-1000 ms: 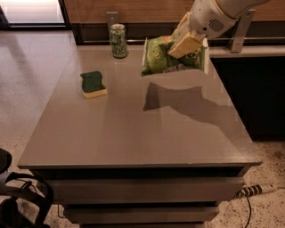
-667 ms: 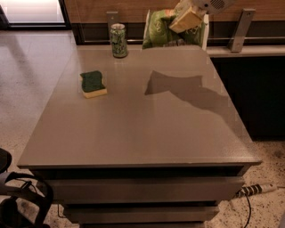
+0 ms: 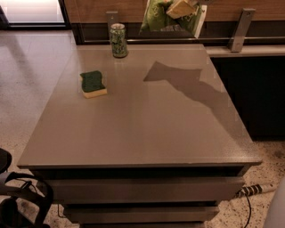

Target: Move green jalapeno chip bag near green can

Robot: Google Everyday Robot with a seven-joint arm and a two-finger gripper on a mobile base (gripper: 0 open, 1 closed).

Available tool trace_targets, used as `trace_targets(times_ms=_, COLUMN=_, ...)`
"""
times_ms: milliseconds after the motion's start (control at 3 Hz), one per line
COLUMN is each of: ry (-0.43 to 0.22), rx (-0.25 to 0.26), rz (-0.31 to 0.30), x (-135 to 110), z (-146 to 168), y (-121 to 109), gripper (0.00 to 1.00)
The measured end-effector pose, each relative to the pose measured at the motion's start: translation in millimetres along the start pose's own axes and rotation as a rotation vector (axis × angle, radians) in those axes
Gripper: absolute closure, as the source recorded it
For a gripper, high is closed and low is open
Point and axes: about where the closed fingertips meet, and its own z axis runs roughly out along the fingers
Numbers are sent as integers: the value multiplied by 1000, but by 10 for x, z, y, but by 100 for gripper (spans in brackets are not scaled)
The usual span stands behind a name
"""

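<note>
Crinkly light-green foil chip bag (image 3: 156, 18) — hanging at the top edge of view, lifted clear of the grey flat surface (image 3: 147, 129), up and right of the small dark-green cylindrical drink can (image 3: 118, 40). Tan pincer (image 3: 180, 8) — at the top edge, clamped on the bag. Yellow sponge with green top (image 3: 93, 83) — lying on the surface, left, in front of the can.

Step in hand, by judgement: carry. Next move: leftward and down, release just beside the can without toppling it.
</note>
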Motion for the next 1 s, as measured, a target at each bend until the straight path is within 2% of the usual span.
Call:
trace_targets(times_ms=333, ry=96, rx=45, rz=14, x=59, z=305, y=37, gripper=100)
trace_targets(times_ms=667, ry=95, rx=45, rz=14, x=56, z=305, y=38, gripper=100)
trace_targets(times_ms=1000, ry=110, rx=36, rz=-10, x=48, z=442, y=-34, gripper=100)
